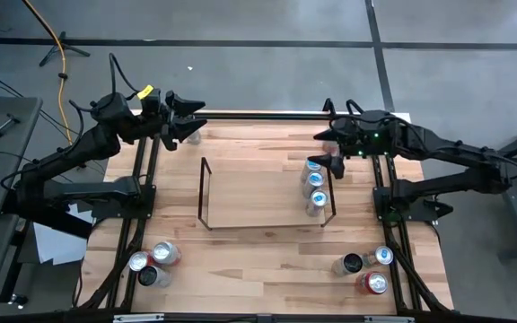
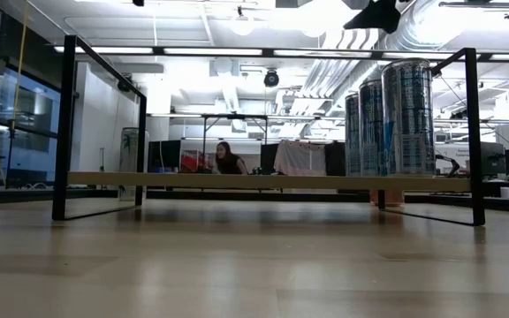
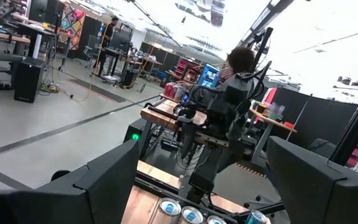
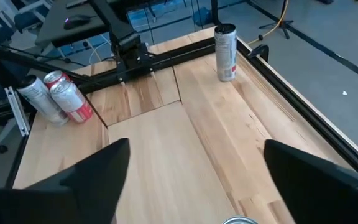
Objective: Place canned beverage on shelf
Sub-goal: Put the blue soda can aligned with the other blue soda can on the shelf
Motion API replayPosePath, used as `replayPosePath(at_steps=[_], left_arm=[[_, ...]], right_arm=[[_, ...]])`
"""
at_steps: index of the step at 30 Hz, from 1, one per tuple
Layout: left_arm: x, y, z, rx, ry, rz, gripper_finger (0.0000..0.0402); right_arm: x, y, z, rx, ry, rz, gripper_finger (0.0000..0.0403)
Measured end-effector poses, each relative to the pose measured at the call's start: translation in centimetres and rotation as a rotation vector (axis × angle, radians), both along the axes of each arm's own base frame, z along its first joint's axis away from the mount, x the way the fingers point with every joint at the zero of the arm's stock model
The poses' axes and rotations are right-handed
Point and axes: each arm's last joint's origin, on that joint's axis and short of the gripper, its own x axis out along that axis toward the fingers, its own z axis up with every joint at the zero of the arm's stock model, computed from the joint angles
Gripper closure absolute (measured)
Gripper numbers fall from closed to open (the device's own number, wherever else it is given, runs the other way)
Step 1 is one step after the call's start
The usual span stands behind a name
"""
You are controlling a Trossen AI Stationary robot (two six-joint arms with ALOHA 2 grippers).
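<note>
Three cans (image 1: 314, 186) are lined up on the shelf (image 1: 249, 193). The right hand (image 1: 336, 161) is held spread apart just beside them. The left hand (image 1: 189, 126) is spread apart too.

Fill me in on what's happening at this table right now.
A two-armed robot is stocking a low wooden shelf with canned drinks. Three cans stand in a row at the shelf's right end. The right gripper hovers open just above the row's far can, holding nothing. The left gripper waits open at the table's far left edge, beside a lone can. More cans wait in clusters at the near left and near right corners.
</note>
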Motion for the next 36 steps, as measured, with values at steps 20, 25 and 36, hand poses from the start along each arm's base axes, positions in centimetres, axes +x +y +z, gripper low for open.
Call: replayPosePath(at_steps=[20,25,36], left_arm=[[0.0,0.0,-0.1,0.026,0.013,0.004,0.0088],[0.0,0.0,-0.1,0.064,0.023,0.009,0.0088],[0.0,0.0,-0.1,0.064,0.026,0.008,0.0088]], right_arm=[[-6.7,5.0,5.6,0.821,0.605,-0.157,0.0018],[-7.2,7.5,3.4,0.937,0.683,-0.284,0.0018],[-7.8,12.6,-4.4,0.891,1.131,-0.348,0.0018]])
